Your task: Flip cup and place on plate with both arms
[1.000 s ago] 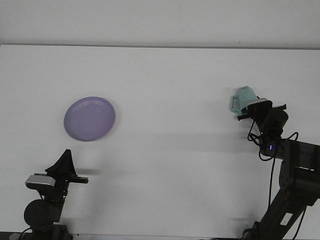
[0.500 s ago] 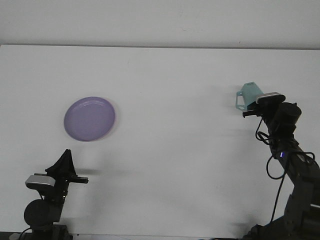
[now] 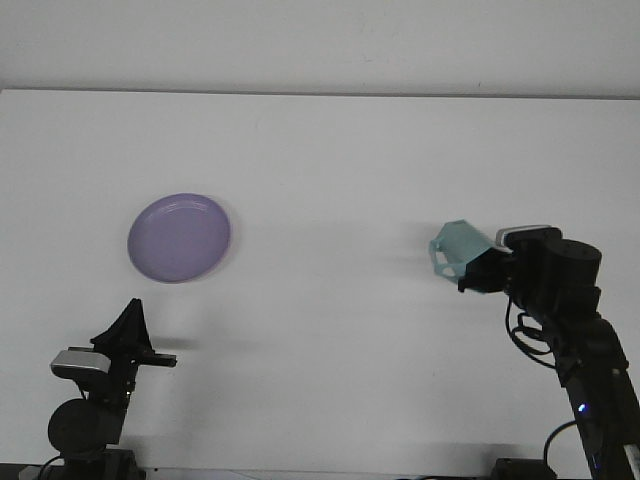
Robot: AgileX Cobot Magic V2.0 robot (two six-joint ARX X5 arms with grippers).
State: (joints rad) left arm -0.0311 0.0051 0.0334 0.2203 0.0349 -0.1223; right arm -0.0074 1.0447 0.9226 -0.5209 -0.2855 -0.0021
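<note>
A light teal cup (image 3: 459, 254) with a side handle hangs above the white table at the right, tilted on its side with its base toward the left. My right gripper (image 3: 480, 273) is shut on the cup's right end. A purple plate (image 3: 179, 237) lies flat on the table at the left, with nothing on it. My left gripper (image 3: 128, 322) rests low at the bottom left, pointing up toward the plate, well short of it; its tips look pressed together.
The white table (image 3: 330, 180) runs to a far edge near the wall. The right arm's black links and cables (image 3: 590, 370) fill the bottom right corner. The left arm's base sits at the bottom left.
The right gripper has carried the cup up and to the left, and turned it, so the cup now lies more sideways. The left arm and the plate have stayed still.
</note>
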